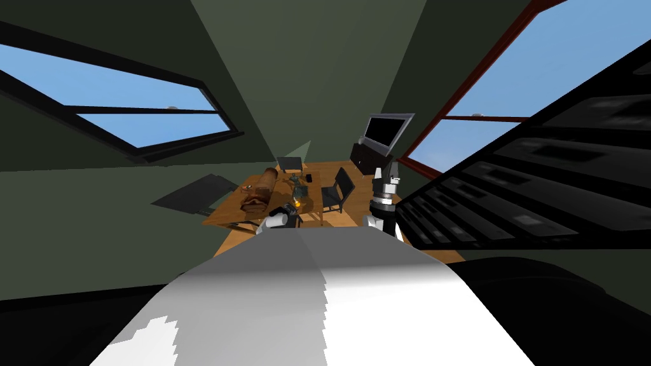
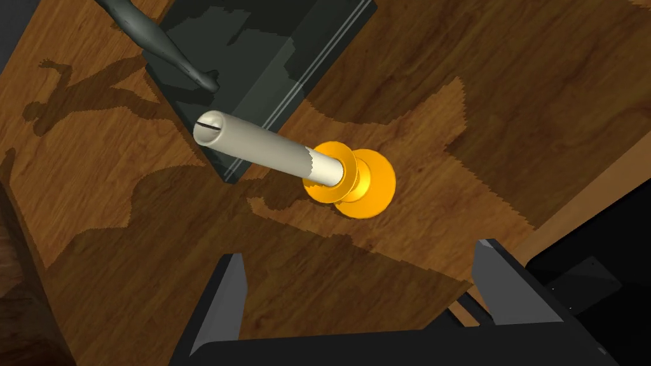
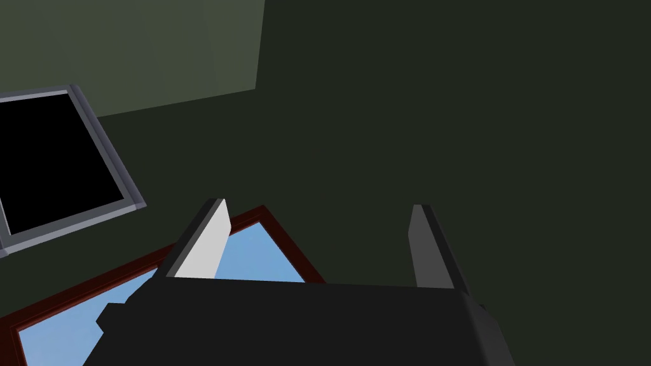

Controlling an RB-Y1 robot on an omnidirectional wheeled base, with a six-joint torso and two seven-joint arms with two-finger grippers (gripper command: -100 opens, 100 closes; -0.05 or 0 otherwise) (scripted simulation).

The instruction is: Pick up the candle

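Observation:
A pale cream candle (image 2: pixel 267 146) stands in an orange holder (image 2: pixel 362 181) on the wooden table (image 2: pixel 508 95). My left gripper (image 2: pixel 362 267) hovers over it, open, with the candle a short way beyond the fingertips and nothing between them. In the head view the candle (image 1: pixel 296 204) glows orange at the near end of the table (image 1: pixel 226 213), right by my left gripper (image 1: pixel 294 215). My right gripper (image 3: pixel 318 213) is open and empty, raised at the right of the table (image 1: pixel 389 170).
A dark grey block with a grey figurine (image 2: pixel 159 41) on it stands just behind the candle. A brown bundle (image 1: pixel 259 189) and small objects lie further along the table. Two dark chairs (image 1: pixel 338 189) stand by it, and a monitor (image 1: pixel 385 132) on a cabinet beyond.

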